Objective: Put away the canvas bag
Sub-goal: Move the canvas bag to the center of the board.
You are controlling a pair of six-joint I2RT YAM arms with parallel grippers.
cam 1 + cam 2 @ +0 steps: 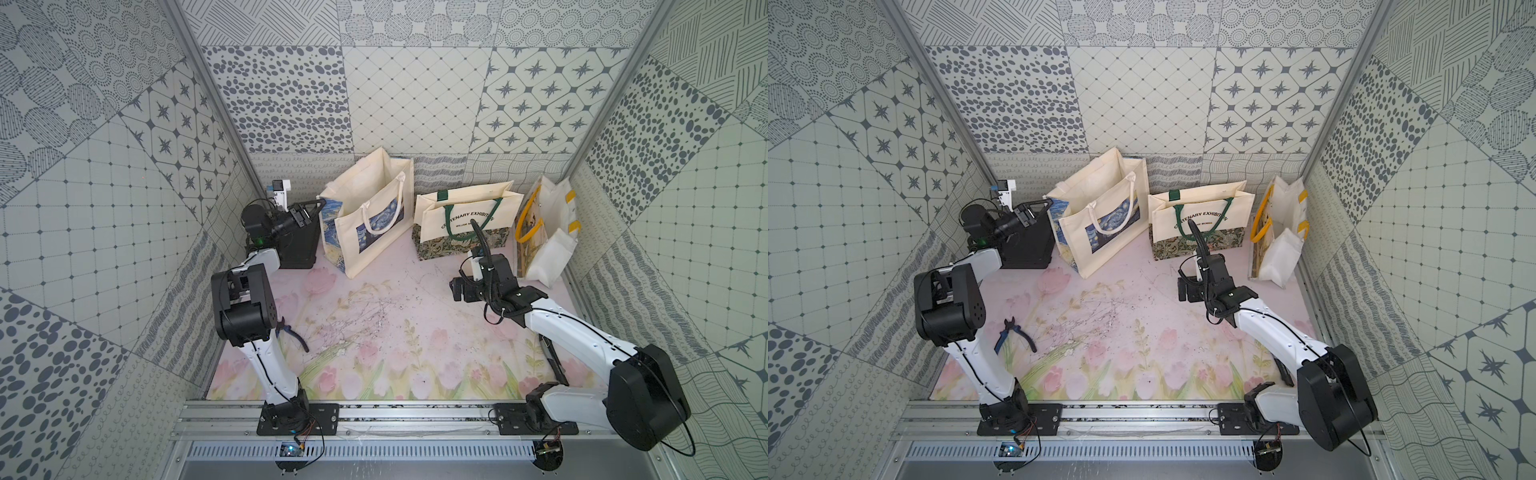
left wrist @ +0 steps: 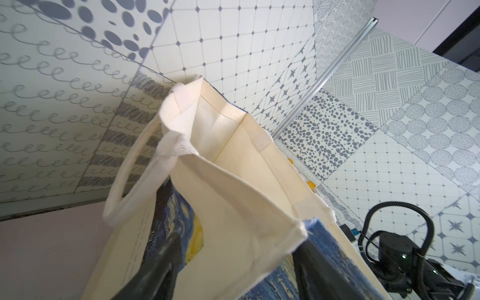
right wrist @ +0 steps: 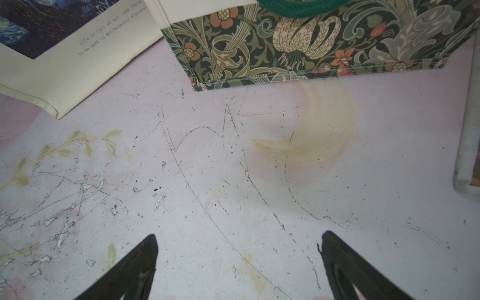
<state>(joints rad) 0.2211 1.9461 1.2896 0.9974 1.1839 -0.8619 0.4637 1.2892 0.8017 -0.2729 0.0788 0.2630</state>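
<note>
A cream canvas bag (image 1: 370, 220) (image 1: 1100, 216) with a blue starry-night print stands open near the back wall, leaning a little. My left gripper (image 1: 322, 203) (image 1: 1049, 203) is at its upper left corner. In the left wrist view the gripper (image 2: 239, 241) is open and the bag's (image 2: 233, 181) rim corner lies between the two fingers, one finger on the printed back and one on the blue side panel. A white handle loop hangs over the front. My right gripper (image 1: 457, 286) (image 1: 1183, 289) (image 3: 239, 236) hovers open over the bare mat with nothing between its fingers.
A cream bag with green handles and a floral base (image 1: 461, 224) (image 3: 311, 41) stands at back centre. A bag with yellow handles (image 1: 544, 232) stands by the right wall. A black box (image 1: 297, 245) sits under the left gripper. Blue-handled pliers (image 1: 1013, 332) lie beside the left arm.
</note>
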